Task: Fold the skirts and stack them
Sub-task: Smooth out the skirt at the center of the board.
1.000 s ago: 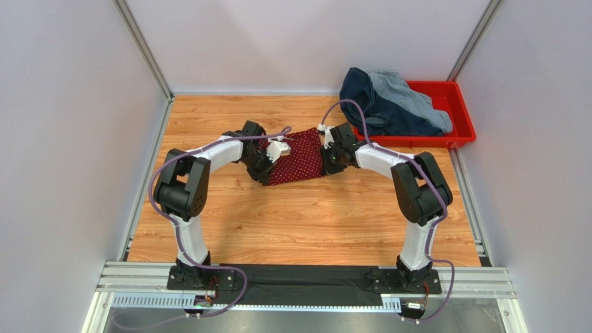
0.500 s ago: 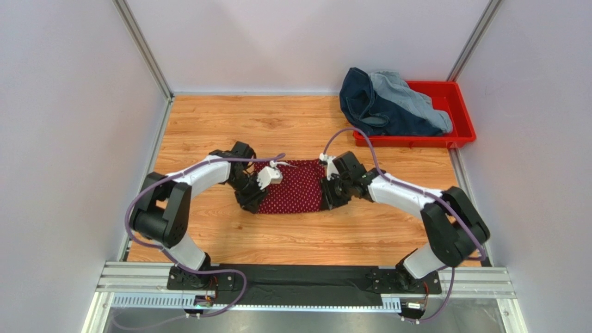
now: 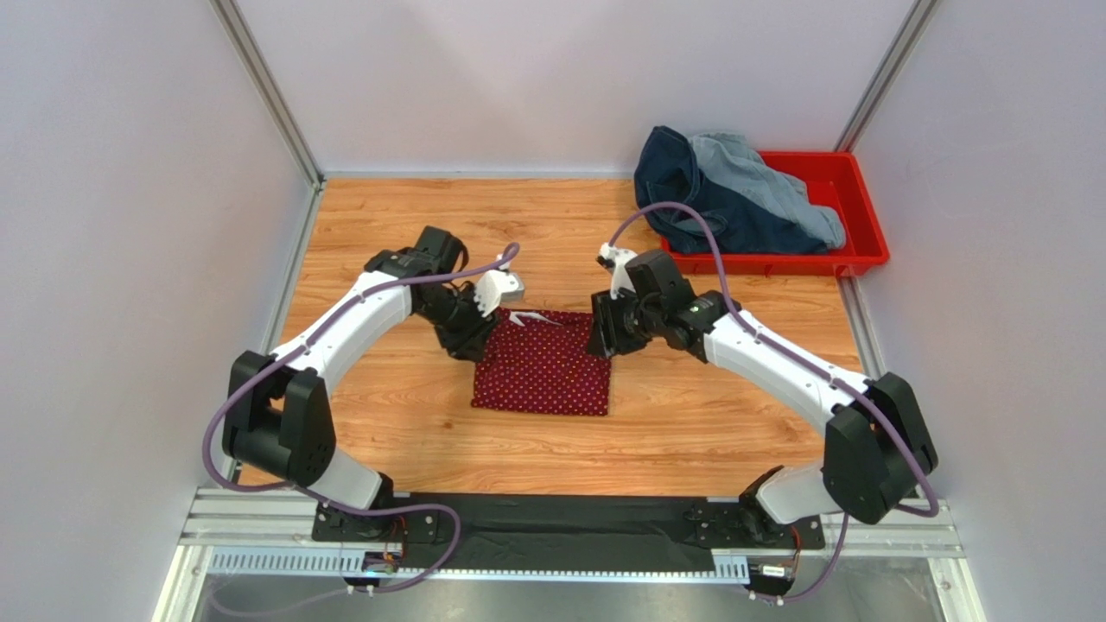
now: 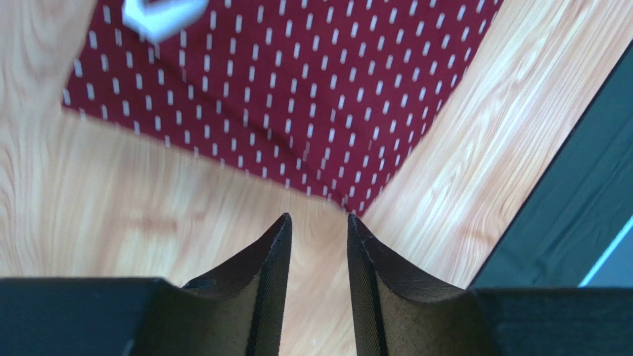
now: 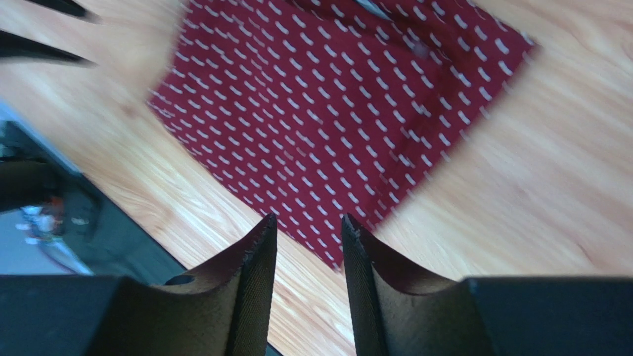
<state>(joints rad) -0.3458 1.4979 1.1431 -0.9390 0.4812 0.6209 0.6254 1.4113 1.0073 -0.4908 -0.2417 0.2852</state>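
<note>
The dark red dotted skirt (image 3: 545,366) lies flat and folded on the wooden table, with a white label at its far edge. It fills the upper part of the left wrist view (image 4: 297,96) and of the right wrist view (image 5: 349,111). My left gripper (image 3: 475,340) is open and empty above the skirt's near left corner. My right gripper (image 3: 601,340) is open and empty above its near right corner. The navy denim skirt (image 3: 688,188) and the light blue-grey denim skirt (image 3: 766,182) lie heaped in the red tray.
The red plastic tray (image 3: 857,227) stands at the back right corner of the table. Grey walls and metal posts close in the table on three sides. A black strip (image 3: 558,529) runs along the near edge between the arm bases.
Both grippers pulled the red skirt toward the near side, let it go and lifted clear. The skirt now lies flat, nearer the front.
</note>
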